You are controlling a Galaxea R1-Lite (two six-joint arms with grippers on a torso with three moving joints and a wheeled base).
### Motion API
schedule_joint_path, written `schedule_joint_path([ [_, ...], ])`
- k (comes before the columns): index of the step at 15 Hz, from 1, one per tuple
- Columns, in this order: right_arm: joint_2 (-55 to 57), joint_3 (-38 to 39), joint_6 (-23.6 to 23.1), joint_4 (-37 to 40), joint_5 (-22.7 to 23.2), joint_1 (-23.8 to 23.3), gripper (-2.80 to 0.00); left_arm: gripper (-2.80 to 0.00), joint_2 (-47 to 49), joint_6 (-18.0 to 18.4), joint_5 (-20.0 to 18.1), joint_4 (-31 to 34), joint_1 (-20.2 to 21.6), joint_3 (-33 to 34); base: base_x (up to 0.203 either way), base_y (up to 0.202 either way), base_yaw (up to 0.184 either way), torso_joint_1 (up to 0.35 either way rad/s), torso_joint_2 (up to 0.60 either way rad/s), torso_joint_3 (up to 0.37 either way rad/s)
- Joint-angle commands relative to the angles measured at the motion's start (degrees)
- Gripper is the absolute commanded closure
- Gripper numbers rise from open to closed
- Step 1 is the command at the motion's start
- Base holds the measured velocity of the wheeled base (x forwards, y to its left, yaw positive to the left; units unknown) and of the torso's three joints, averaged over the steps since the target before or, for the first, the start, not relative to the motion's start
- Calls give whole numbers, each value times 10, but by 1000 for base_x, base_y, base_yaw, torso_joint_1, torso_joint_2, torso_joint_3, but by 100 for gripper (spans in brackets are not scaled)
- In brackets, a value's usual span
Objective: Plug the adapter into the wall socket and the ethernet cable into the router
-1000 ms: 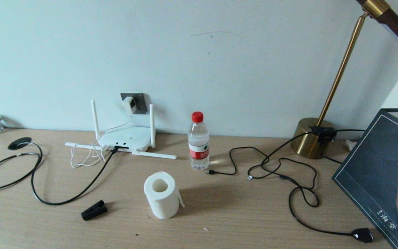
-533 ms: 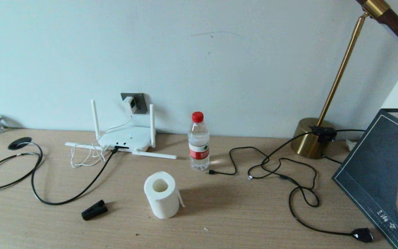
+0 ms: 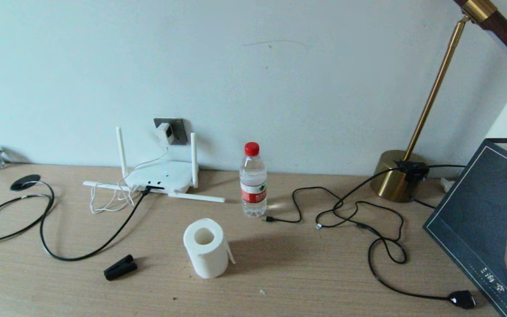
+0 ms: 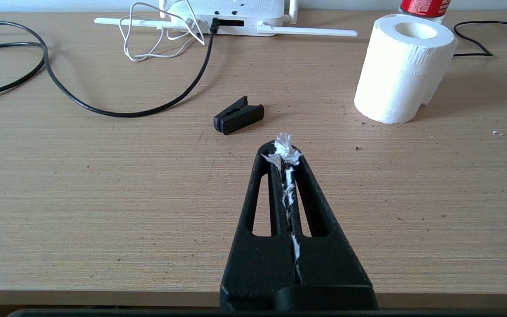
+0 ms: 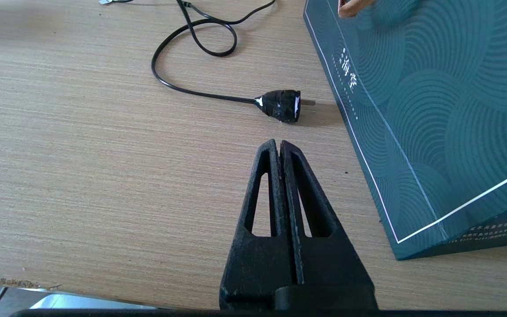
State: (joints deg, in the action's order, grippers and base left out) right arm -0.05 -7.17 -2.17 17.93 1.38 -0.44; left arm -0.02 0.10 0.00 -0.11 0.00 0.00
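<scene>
The white adapter [image 3: 164, 132] sits in the dark grey wall socket [image 3: 178, 127], and its thin white cord [image 3: 117, 198] runs down to the router [image 3: 161, 176]. The black ethernet cable [image 3: 82, 255] loops across the desk and its end is in a port on the router's front edge [image 4: 214, 24]. My left gripper [image 4: 283, 152] hovers shut over the near desk edge, with white paper scraps stuck between its fingers. My right gripper [image 5: 278, 143] is shut and empty near the desk's right front. Neither arm shows in the head view.
A white paper roll [image 3: 206, 247], a black clip [image 3: 120, 267] and a water bottle [image 3: 252, 180] stand mid-desk. Black USB-tipped cables [image 3: 346, 211] and a black plug [image 5: 282, 105] lie right, by a brass lamp base [image 3: 396, 176] and a dark teal bag [image 5: 434, 110].
</scene>
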Motion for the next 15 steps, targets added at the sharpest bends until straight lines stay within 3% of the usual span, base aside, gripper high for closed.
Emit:
schedule_joint_path([
  [1,0,0,0,1,0,0,0,0,0,0,0,-2,0,0,0,0,0,0,0,0],
  [5,0,0,19,1,-7,0,0,0,0,1,0,-2,0,1,0,0,0,0,0,0],
  [15,0,0,13,1,-16,0,0,0,0,1,0,-2,0,0,0,0,0,0,0,0],
])
